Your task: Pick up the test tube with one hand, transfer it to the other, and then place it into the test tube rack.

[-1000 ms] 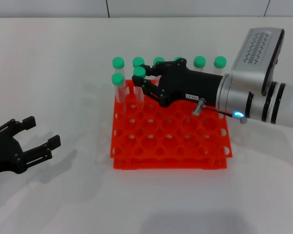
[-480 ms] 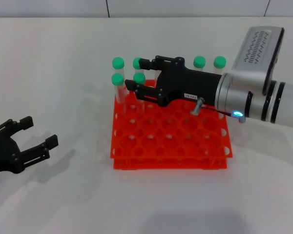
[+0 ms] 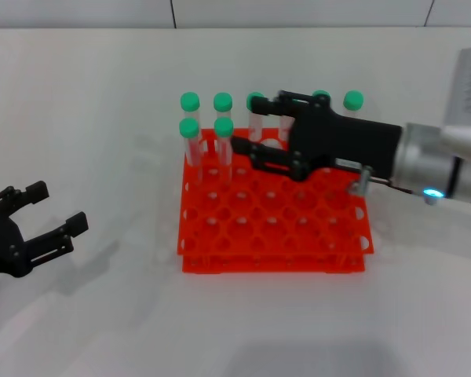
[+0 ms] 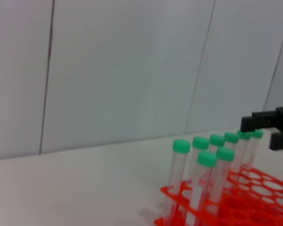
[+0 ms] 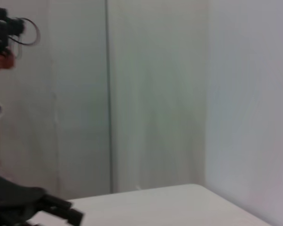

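The orange test tube rack (image 3: pixel 271 236) stands mid-table. The test tube (image 3: pixel 224 127) stands upright in the rack's second row, second hole from the left; it also shows in the left wrist view (image 4: pixel 225 155). My right gripper (image 3: pixel 251 124), black with a white label, is open and empty. It hovers over the rack's back rows, just right of that tube and apart from it. Its fingertips (image 4: pixel 269 123) show in the left wrist view. My left gripper (image 3: pixel 59 206), unlabelled, is open and empty low over the table at the near left.
Several other green-capped tubes (image 3: pixel 190 102) stand in the rack's back row, and one (image 3: pixel 189 129) stands left of the placed tube. In the left wrist view, the rack (image 4: pixel 254 197) sits before a pale panelled wall. The right wrist view shows wall, table edge, black gripper fingers and a dark object with cables.
My right gripper opened off the tube and drew back to the right; the tube stays standing in the rack. My left gripper drifted slightly left.
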Motion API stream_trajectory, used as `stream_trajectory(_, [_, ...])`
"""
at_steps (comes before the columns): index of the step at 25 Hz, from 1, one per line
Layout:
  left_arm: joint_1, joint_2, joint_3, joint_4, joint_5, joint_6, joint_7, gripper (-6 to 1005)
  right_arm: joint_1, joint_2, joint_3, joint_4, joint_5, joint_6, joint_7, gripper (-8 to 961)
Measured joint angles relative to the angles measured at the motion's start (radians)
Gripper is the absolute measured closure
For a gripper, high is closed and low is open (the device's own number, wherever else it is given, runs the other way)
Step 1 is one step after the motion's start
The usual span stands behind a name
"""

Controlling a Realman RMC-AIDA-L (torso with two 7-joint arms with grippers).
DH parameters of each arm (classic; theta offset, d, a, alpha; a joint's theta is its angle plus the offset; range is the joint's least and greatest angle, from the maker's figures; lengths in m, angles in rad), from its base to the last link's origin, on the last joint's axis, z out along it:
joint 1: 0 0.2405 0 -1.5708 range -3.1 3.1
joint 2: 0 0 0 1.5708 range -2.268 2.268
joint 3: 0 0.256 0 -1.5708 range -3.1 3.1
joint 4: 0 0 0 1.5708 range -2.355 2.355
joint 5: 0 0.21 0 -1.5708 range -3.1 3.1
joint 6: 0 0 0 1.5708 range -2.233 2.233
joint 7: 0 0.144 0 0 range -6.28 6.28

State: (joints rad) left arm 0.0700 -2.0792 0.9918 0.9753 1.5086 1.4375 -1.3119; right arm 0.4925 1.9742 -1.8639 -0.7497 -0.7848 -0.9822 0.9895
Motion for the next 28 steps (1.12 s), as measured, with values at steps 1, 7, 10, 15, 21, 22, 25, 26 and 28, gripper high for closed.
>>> stream_trajectory(1, [-0.008,0.001,-0.010,-0.009,0.002,0.014,0.001,133,-0.010,-0.002,0.044,0.005,-0.051,-0.046,0.027,348])
stream_trajectory(7, [-0.066,0.004,-0.100,-0.049,0.064,0.118,0.004,133,-0.028,-0.007,0.323,0.074,-0.368,-0.319,0.135,299])
stream_trajectory(10, [-0.102,0.013,-0.132,-0.070,0.112,0.165,-0.012,133,-0.023,-0.007,0.412,0.099,-0.474,-0.387,0.153,227])
stream_trajectory(15, [-0.146,0.030,-0.150,-0.085,0.170,0.220,-0.037,133,-0.018,-0.010,0.455,0.103,-0.592,-0.414,0.179,142])
stream_trajectory(21, [-0.193,0.051,-0.151,-0.086,0.226,0.263,-0.077,133,-0.004,-0.017,0.456,0.104,-0.662,-0.425,0.220,112])
stream_trajectory(22, [-0.201,0.053,-0.151,-0.086,0.238,0.264,-0.085,133,-0.003,-0.019,0.456,0.104,-0.665,-0.428,0.225,112])
stream_trajectory(25, [-0.222,0.058,-0.151,-0.087,0.272,0.266,-0.104,133,0.000,-0.027,0.458,0.104,-0.678,-0.445,0.245,112])
stream_trajectory(26, [-0.230,0.060,-0.151,-0.087,0.284,0.266,-0.111,133,0.000,-0.030,0.458,0.104,-0.680,-0.448,0.249,112])
stream_trajectory(28, [-0.243,0.062,-0.151,-0.087,0.298,0.268,-0.118,133,0.001,-0.036,0.458,0.104,-0.683,-0.452,0.256,112])
